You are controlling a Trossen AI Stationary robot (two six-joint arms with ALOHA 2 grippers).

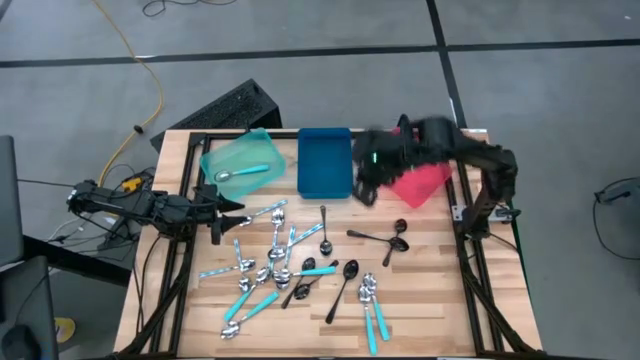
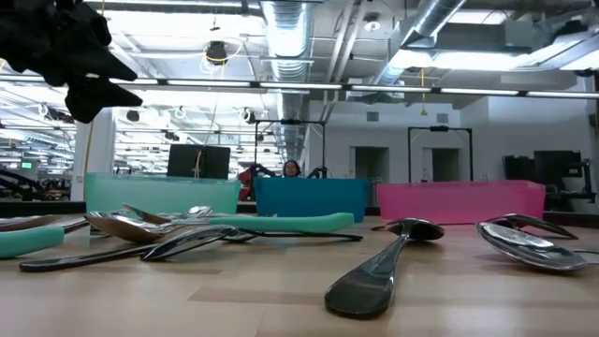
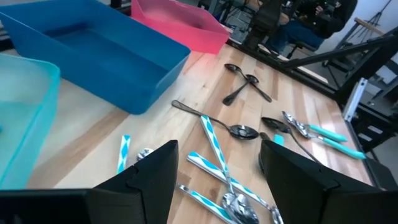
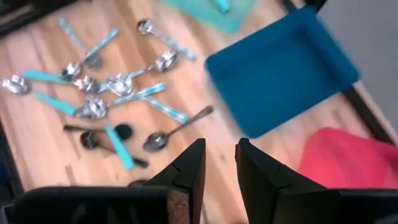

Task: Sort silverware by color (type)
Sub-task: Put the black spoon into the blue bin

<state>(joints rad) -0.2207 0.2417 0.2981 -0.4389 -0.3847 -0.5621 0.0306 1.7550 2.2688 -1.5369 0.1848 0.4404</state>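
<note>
Many spoons lie flat on the wooden table: teal-handled and silver ones heaped left of the middle [image 1: 275, 265], black ones [image 1: 385, 238] further right. One teal-handled spoon [image 1: 245, 172] lies in the teal tray [image 1: 222, 158]. My left gripper [image 1: 228, 205] [image 3: 217, 149] stands open at the table's left edge, pointing at the heap and touching nothing. My right gripper [image 1: 367, 187] [image 4: 219, 149] hangs high over the gap between the blue tray [image 1: 325, 133] and the red tray [image 1: 425, 185]. Its fingers are a little apart, and I see nothing between them.
The three trays stand in a row along the far edge, teal on the left, blue in the middle, red on the right. A dark keyboard-like object [image 1: 225, 108] lies beyond the far left corner. Bare wood shows at the near right [image 1: 450, 300].
</note>
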